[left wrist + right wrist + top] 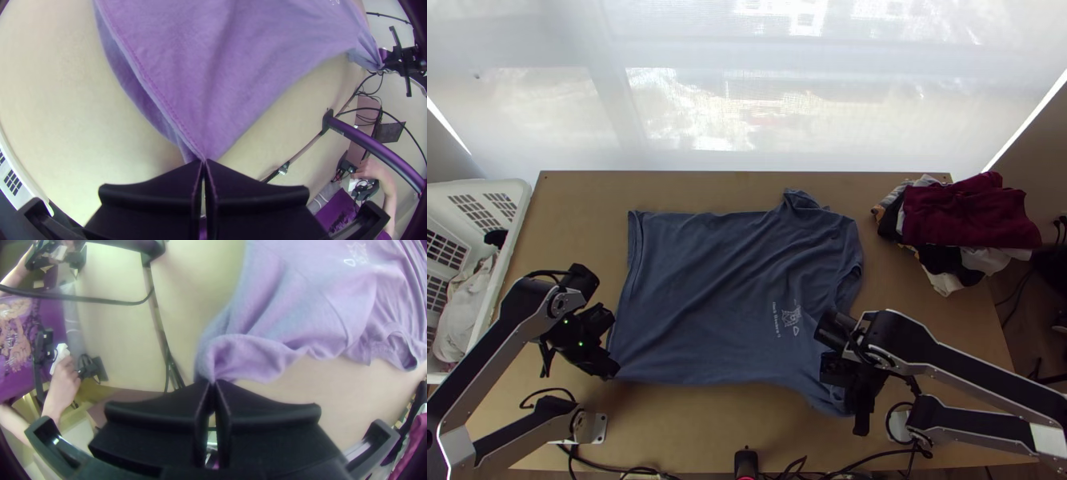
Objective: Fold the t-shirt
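1. Cables (619,470) are running along the near edge; a bare strip of table (707,432) is leaving sideways room between that edge and the shirt (699,296).
2. The left gripper (613,370), towards the near left corner, is pinching the shirt's near hem corner, drawing the cloth to a point.
3. The right gripper (849,392) is clamping the near sleeve.
4. The shirt is lying spread mid-table, hem facing the left edge, neck facing right, creases crossing it.
5. A basket (512,232) is standing beside the left edge, holding clothes.
6. Bare wood is separating shirt and far edge.
7. A pile (967,216) is covering the far right corner, overhanging the right edge.
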`<state>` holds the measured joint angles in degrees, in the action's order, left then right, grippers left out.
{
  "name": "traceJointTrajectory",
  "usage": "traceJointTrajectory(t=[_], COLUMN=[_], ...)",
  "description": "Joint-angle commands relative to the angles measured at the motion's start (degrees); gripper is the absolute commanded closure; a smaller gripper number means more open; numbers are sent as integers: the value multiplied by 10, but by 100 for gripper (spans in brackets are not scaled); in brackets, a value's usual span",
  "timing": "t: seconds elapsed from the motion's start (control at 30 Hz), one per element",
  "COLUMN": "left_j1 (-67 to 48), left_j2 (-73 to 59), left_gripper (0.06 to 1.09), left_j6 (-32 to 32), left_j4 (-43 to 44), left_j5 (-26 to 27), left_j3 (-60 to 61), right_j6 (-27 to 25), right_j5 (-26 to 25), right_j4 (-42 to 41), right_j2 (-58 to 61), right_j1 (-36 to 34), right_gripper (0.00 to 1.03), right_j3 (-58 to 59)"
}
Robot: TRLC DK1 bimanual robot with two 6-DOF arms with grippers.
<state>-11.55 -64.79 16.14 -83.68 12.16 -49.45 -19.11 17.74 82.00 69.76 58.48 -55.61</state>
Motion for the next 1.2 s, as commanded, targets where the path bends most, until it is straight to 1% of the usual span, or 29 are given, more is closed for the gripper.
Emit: traceJointTrajectory(t=[0.0, 0.03, 0.07, 0.1, 0.13, 0.17, 0.2, 0.23, 0.33, 0.43, 0.5, 0.63, 0.7, 0.77, 0.8, 0.93, 1.07, 1.17], left_j1=[-15, -13, -8, -1, 8, 17, 22, 29, 50, 64, 68, 80, 79, 76, 69, 45, 43, 49], left_j2=[-31, -33, -37, -40, -43, -44, -43, -40, -17, 18, 37, 67, 77, 88, 93, 103, 88, 59], left_gripper=[105, 105, 103, 98, 90, 84, 79, 73, 57, 35, 28, 28, 28, 28, 28, 28, 28, 28], left_j6=[14, 19, 22, 25, 25, 26, 26, 26, 24, 23, 20, 12, 0, -12, -23, -66, -76, -81], left_j4=[0, 4, 7, 10, 11, 12, 13, 13, 14, 19, 23, 33, 43, 61, 77, 149, 206, 246], left_j5=[-1, -1, -1, -1, 0, 0, 0, 0, 3, 6, 7, 23, 40, 57, 61, 62, 61, 52], left_j3=[12, 9, 5, -1, -8, -15, -21, -26, -38, -41, -45, -64, -73, -79, -79, -82, -93, -101], right_j6=[0, -4, -7, -10, -11, -14, -17, -20, -27, -28, -29, -29, -26, -9, 6, 32, 52, 60], right_j5=[16, 16, 16, 17, 17, 17, 17, 17, 17, 17, 17, 16, 16, 5, -9, -40, -53, -53], right_j4=[-2, -2, -3, -3, -7, -10, -11, -13, -24, -29, -33, -64, -89, -119, -133, -187, -251, -270], right_j2=[9, 9, 8, 7, 6, 3, 2, 1, -8, -16, -21, -27, -34, -41, -42, -43, -38, -21], right_j1=[16, 15, 14, 11, 8, 8, 5, -3, -28, -54, -76, -125, -144, -148, -150, -172, -201, -223], right_gripper=[100, 97, 89, 75, 58, 37, 13, 4, 4, 4, 4, 4, 4, 4, 4, 4, 4, 4], right_j3=[28, 33, 37, 40, 43, 46, 48, 47, 38, 25, 7, -35, -44, -44, -44, -49, -62, -78])
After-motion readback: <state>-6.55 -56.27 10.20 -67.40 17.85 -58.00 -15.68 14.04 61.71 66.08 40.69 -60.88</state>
